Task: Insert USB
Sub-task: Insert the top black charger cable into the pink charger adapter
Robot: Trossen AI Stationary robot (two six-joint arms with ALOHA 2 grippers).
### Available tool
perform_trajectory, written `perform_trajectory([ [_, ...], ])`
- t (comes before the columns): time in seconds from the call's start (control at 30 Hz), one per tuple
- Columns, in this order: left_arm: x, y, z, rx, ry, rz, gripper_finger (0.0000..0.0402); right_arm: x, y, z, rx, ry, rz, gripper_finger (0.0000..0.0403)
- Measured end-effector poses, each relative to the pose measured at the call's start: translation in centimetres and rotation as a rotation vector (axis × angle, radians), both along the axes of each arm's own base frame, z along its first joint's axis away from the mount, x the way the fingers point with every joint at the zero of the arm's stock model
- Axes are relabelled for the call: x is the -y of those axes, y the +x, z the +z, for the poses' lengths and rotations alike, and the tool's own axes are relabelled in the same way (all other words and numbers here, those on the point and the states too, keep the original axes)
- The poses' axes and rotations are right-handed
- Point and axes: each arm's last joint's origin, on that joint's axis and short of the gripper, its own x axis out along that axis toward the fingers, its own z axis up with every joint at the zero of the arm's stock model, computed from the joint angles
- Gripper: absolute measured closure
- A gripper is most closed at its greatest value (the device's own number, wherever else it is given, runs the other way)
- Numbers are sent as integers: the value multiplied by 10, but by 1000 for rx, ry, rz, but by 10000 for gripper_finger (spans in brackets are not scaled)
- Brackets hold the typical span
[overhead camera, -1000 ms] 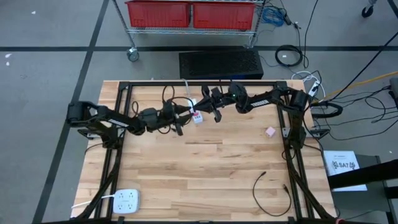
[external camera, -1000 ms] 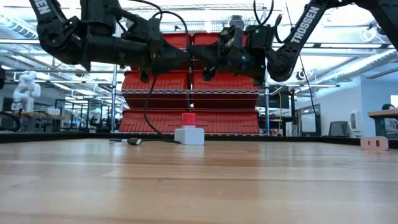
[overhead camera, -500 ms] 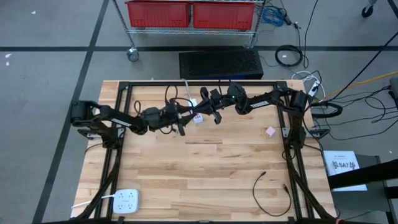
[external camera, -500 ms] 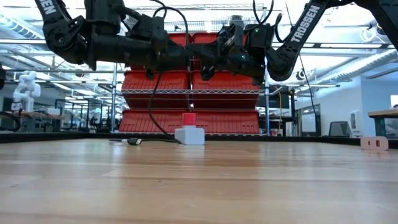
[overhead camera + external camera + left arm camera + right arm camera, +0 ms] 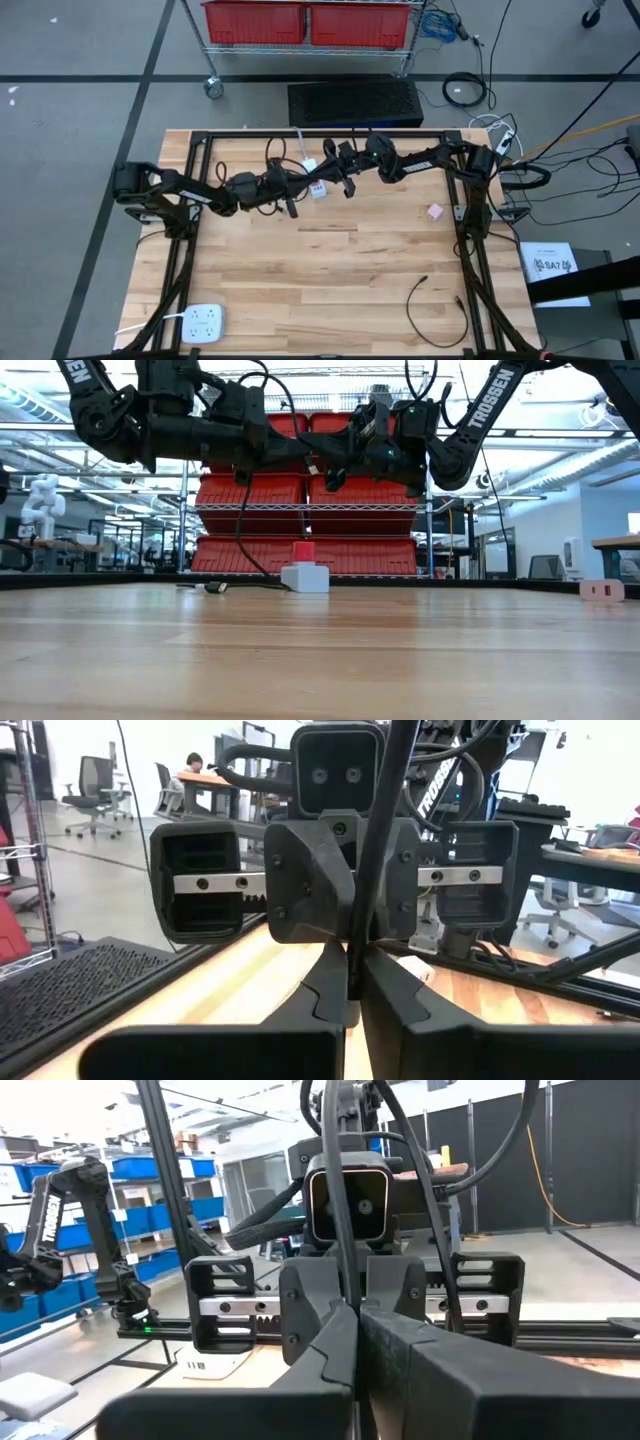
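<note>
My two grippers meet tip to tip in the air over the table's far middle. My left gripper [image 5: 303, 184] and my right gripper [image 5: 327, 180] are both shut on a black USB cable [image 5: 372, 870]. The cable's plug is hidden between the fingertips. From my left gripper the cable hangs in a loop [image 5: 240, 520] down to the table, where its other end [image 5: 214, 587] lies. Below the grippers a white charger block with a red top [image 5: 304, 573] stands on the table. My left gripper pinches the black cable [image 5: 352, 982] between its two fingertips, coming level from the table's left. The cable runs up and away from the fingers, then loops down to the table. My right gripper pinches the same cable [image 5: 350, 1295] between its fingertips, level from the table's right. The piece between the two grippers is hidden by the fingers.
A small pink block [image 5: 434, 211] lies on the right of the table. A second black cable [image 5: 436, 306] curls at the near right, and a white power strip [image 5: 202, 322] sits at the near left corner. The black frame rails [image 5: 300, 137] border the table.
My left gripper has moved a little toward the table's right, up to my right gripper, and has shut on the cable. The loop hanging from it has swung slightly. My right gripper has stayed shut and still.
</note>
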Motion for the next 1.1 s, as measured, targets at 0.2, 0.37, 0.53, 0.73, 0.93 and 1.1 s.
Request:
perform_trajectory([
  [0.2, -1, 0, 0, -11, 15, 47, 387, 0, 0, 0, -4, 4, -5, 402],
  [0.37, -3, 0, -1, -15, 9, 95, 387, 7, -3, 0, -14, 21, -14, 402],
  [0.53, -7, -2, -4, -45, -15, 228, 387, 20, -15, 13, -53, 41, -23, 391],
  [0.73, -10, -4, -8, -42, -108, 335, 387, 32, -30, 10, -297, -23, -235, 369],
  [0.93, -10, -4, -11, -52, -143, 393, 387, 17, -29, -33, -690, -145, -461, 385],
  [1.1, -10, -5, -13, -46, -192, 414, 387, -5, -15, -64, -810, -151, -498, 401],
])
